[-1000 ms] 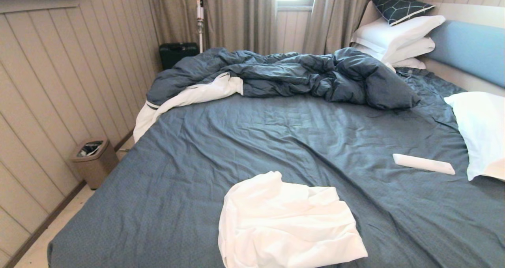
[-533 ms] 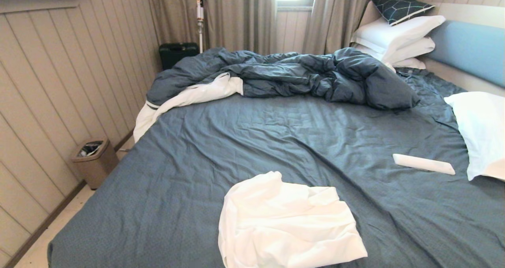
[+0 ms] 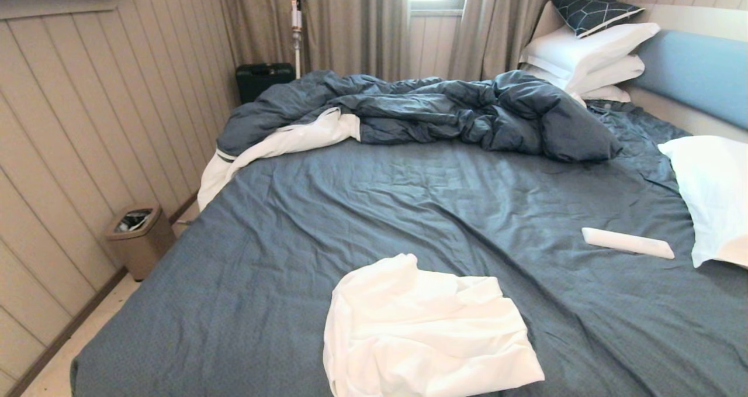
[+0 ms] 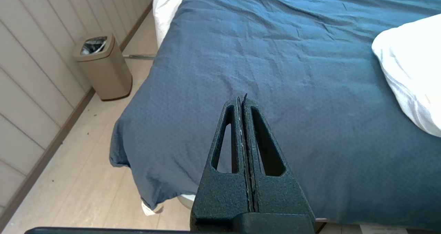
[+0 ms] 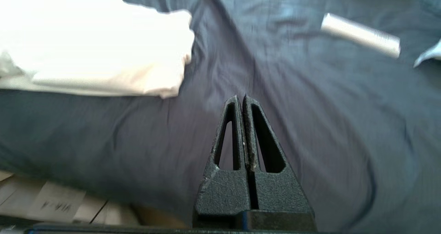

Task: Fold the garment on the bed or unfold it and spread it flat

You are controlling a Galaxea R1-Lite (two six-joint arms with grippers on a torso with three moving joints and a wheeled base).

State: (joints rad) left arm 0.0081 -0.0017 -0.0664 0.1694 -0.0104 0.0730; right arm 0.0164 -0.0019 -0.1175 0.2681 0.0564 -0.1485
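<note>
With neither arm visible from the head view, the garment lies roughly folded on the near-centre of the bed, nothing lying on it. Clutter around it: rumpled dark-blue duvet with white lining piled along the far side, a white pillow at the right edge, a white flat bar-shaped object just left of that pillow and well apart from the garment, stacked white pillows plus a dark patterned cushion far right by the light-blue headboard. Off the bed on the left: tan bin on the floor by the wall, dark case in the far corner. No chest print or readable lettering shows on the garment; the paper on the floor in the right wrist view is too blurred to read. Left gripper hangs over the near-left corner of the bed, fingers pressed together, holding nothing, garment off to its right. Right gripper hangs over bare sheet near the bed's near edge, between garment and white bar, fingers likewise pressed together and empty.
</note>
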